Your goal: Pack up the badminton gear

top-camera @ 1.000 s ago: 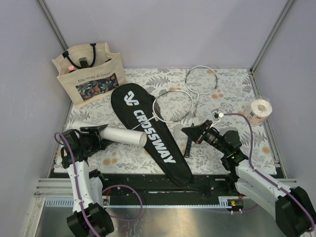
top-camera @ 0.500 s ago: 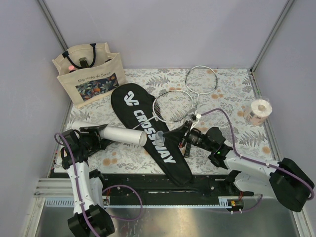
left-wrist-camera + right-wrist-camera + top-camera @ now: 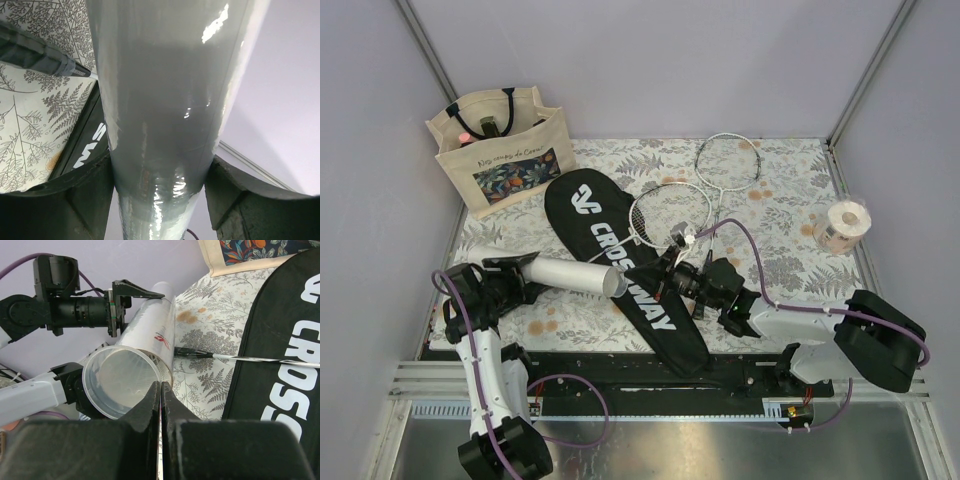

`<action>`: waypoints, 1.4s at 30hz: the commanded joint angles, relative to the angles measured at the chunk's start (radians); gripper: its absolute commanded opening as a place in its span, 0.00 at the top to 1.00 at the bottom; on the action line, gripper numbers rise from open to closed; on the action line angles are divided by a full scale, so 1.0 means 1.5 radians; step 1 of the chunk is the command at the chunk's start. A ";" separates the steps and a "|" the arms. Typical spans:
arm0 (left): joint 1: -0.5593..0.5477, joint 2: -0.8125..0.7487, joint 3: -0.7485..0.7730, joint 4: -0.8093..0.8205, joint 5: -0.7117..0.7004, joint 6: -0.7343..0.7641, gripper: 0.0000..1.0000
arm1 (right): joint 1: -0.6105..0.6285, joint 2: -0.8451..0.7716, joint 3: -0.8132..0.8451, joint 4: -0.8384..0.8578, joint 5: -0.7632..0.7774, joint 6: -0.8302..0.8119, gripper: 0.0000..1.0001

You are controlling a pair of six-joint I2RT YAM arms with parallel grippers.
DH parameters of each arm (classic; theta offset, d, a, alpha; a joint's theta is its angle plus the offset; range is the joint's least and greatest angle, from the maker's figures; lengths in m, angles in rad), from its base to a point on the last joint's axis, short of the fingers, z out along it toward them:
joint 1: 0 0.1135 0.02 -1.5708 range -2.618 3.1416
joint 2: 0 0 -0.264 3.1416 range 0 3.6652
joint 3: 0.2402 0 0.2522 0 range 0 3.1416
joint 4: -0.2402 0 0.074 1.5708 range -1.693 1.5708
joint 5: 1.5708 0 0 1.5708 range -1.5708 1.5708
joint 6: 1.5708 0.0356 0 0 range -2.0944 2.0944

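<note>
My left end effector is pinching the white tube across its body, with a finger pressing in on each side. The tube is pointing straight away from it, with the open mouth at the far end. The tube is held up clear of the bench.

My right end effector is hovering with its fingers pressed together on the rim of a clear plastic cap. Its tips are sitting just in front of the tube's open rim. The black cover is lying flat underneath it and stretching past it on both sides.

The near racket is resting just beyond my right end effector. Its thin shaft is crossing the cover and its dark end is reaching under the tube. The far racket is lying further out from it. The tote bag is standing well beyond my left end effector. The tape roll is sitting well apart from my right one, on the side away from the tube.
</note>
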 commanded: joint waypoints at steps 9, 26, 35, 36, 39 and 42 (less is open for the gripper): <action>-0.001 -0.008 0.026 -0.014 0.035 -0.028 0.50 | 0.032 0.032 0.023 0.065 0.083 -0.021 1.00; -0.002 -0.012 0.028 -0.016 0.034 -0.031 0.50 | 0.042 0.065 0.009 0.092 0.098 -0.006 1.00; -0.002 -0.014 0.029 -0.016 0.026 -0.030 0.50 | 0.049 0.069 0.009 0.094 0.100 -0.003 1.00; -0.001 -0.016 0.028 -0.016 0.024 -0.031 0.50 | 0.051 0.070 0.009 0.094 0.099 -0.003 1.00; -0.001 -0.019 0.028 -0.016 0.021 -0.033 0.50 | 0.056 0.071 0.008 0.094 0.115 -0.003 1.00; -0.001 -0.022 0.028 -0.015 0.019 -0.035 0.50 | 0.062 0.073 0.008 0.092 0.123 -0.004 1.00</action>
